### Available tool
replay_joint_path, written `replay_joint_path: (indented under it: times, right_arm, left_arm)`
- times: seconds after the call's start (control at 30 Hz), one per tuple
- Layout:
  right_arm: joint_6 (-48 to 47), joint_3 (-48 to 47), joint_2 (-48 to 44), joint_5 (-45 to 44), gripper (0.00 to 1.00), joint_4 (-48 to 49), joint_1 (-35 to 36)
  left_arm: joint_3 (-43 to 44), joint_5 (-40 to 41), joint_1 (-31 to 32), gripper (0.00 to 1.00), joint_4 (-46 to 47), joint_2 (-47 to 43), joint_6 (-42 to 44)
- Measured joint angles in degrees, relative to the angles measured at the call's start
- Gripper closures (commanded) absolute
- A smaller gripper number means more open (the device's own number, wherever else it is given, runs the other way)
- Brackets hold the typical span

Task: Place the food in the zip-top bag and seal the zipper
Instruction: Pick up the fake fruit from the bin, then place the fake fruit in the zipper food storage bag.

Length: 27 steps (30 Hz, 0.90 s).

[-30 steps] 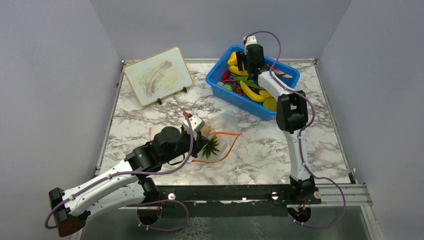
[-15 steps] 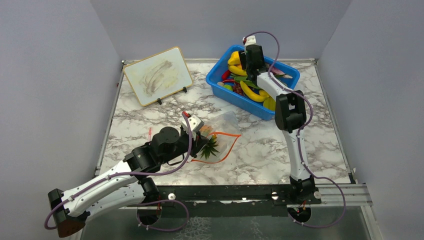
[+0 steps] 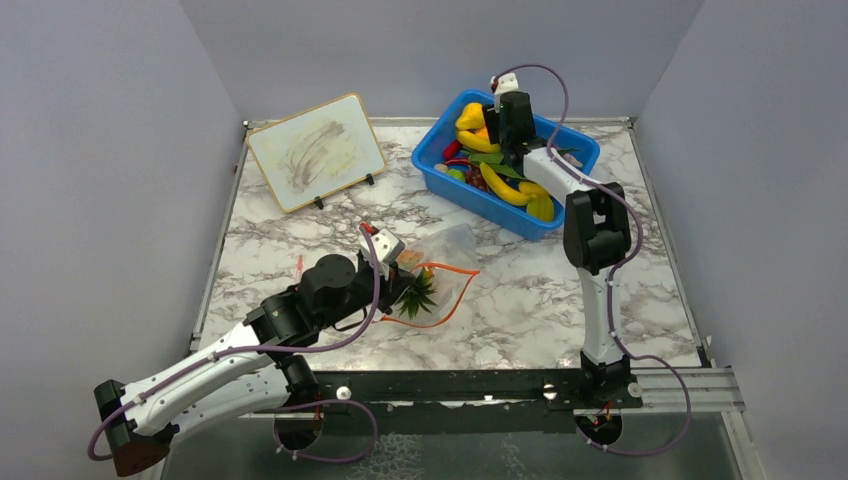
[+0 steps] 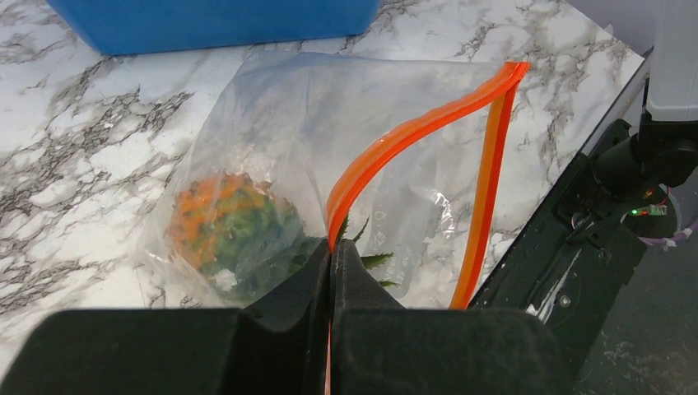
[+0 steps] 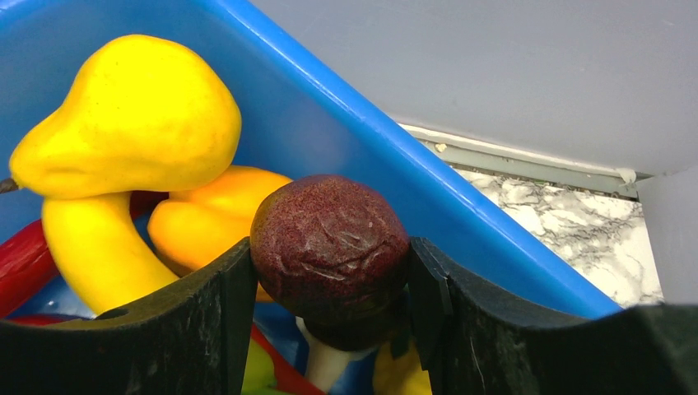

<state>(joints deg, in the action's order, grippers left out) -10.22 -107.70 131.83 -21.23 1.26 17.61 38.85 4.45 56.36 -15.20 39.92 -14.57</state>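
The clear zip-top bag (image 4: 280, 140) lies on the marble with its mouth open, and an orange pineapple (image 4: 230, 222) with green leaves sits inside it. My left gripper (image 4: 331, 247) is shut on the far lip of the red-orange zipper (image 4: 411, 136), holding that lip up. In the top view this left gripper (image 3: 408, 272) sits at the bag's (image 3: 448, 245) left side. My right gripper (image 5: 329, 263) is in the blue bin, its jaws closed on a dark red-brown round fruit (image 5: 329, 230) with a pale stem. In the top view the right gripper (image 3: 495, 135) hangs over the bin's far side.
The blue bin (image 3: 580, 145) at the back right holds more food: a yellow pear (image 5: 132, 115), bananas (image 3: 505, 188), red and green pieces. A framed whiteboard (image 3: 315, 150) leans at the back left. A small red scrap (image 3: 300, 265) lies left of the bag.
My right gripper's jaws have narrowed onto the dark round fruit and the right arm's elbow has swung slightly right. The left gripper still pinches the zipper, shifted a little.
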Motion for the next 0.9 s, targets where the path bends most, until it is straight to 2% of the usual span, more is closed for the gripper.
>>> replay_joint_path:
  times: [0.53, 0.9]
  right_arm:
    - [10.32, 15.06, -23.93, 13.73, 0.55, -10.43, 0.0]
    - [19.08, 34.73, -51.3, 30.42, 0.56, -17.88, 0.0]
  left_arm:
    - [-0.35, 2.47, 0.0, 1.0, 0.15, -1.62, -0.24]
    - [-0.15, 2.38, 0.0, 1.0, 1.6, 3.17, -2.36]
